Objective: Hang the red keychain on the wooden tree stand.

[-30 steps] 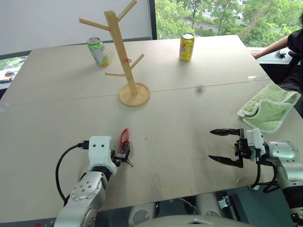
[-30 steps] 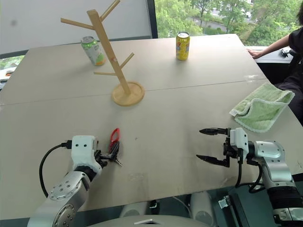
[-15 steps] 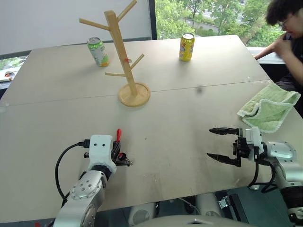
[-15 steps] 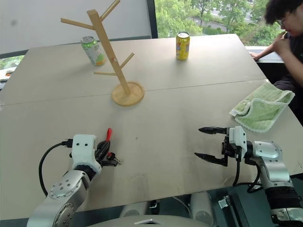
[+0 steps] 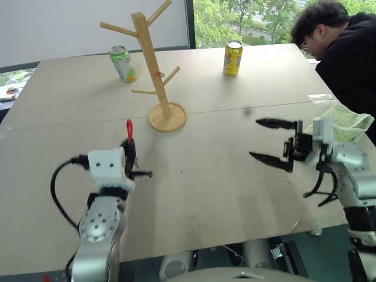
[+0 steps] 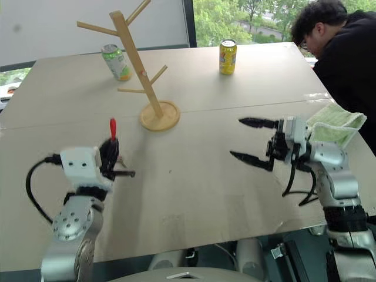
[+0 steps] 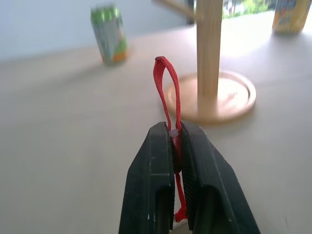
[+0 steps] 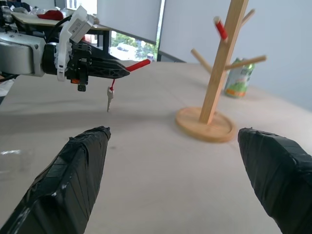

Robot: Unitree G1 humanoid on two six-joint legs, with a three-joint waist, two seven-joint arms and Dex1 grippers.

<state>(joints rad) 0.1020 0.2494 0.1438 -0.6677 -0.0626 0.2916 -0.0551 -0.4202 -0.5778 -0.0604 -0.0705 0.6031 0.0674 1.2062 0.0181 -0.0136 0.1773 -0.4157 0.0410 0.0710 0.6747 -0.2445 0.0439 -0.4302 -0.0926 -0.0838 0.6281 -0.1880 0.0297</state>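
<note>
The red keychain (image 5: pixel 129 127) is picked up and off the table (image 5: pixel 200 176), but it is not on the wooden tree stand (image 5: pixel 154 67) yet. It must go to the stand and over a peg.

The left gripper (image 7: pixel 176 146) is in front of the stand, on the robot's side, well apart from it. Its fingers are squeezed tight on the keychain. The red loop sticks up past the tips and a small key (image 8: pixel 110 101) hangs below.

The green can (image 5: pixel 122 63) sits behind the stand, the yellow can (image 5: pixel 232 57) off to its right.

The right gripper (image 5: pixel 271 141) is far right of the stand, up in the air, fingers spread wide, holding nothing
</note>
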